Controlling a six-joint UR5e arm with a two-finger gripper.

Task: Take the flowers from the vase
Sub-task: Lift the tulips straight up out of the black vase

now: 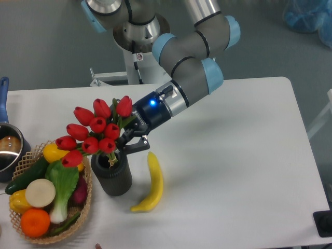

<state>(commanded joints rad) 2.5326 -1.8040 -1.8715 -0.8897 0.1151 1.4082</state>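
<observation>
The flowers [96,132], a bunch of red tulip buds with green leaves, hang just above the vase [112,176], a dark ribbed cylinder near the table's front left. Their stems still reach down into the vase's mouth. My gripper [127,144] comes in from the right, tilted down to the left, and is shut on the flowers' stems just below the buds. The lower stems are hidden inside the vase.
A yellow banana [151,182] lies right of the vase. A wicker basket [79,224] with vegetables and fruit stands left of it, touching or nearly so. A metal pot [9,151] with a blue handle sits at the far left edge.
</observation>
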